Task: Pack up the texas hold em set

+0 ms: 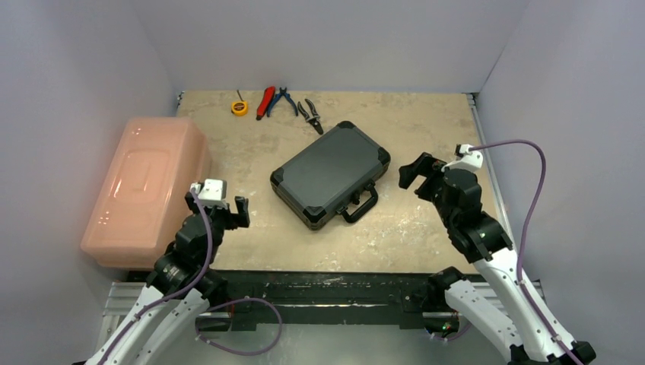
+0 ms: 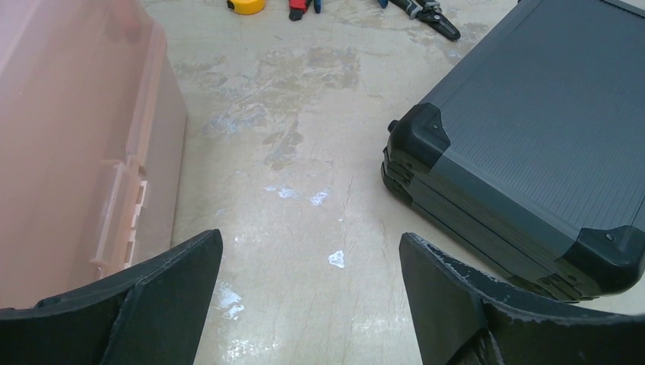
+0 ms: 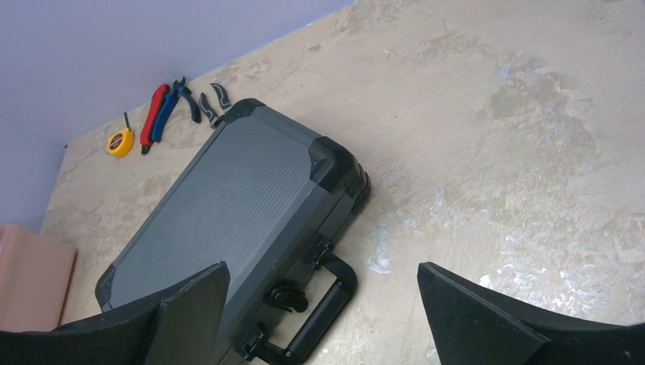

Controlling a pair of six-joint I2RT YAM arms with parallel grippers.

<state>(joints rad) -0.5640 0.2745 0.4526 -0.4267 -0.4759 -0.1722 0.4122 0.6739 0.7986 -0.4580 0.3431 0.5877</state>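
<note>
Since case lies shut, no loose pieces showing, I judge packing done; left claw, right claw apart, empty.

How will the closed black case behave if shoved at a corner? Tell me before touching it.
The black case looks rigid, with hard reinforced corners, so it should not flex. Lying flat on its broad face, it will probably slide rather than tip. A shove at one corner would likely spin it. The handle seems the better hold.
</note>
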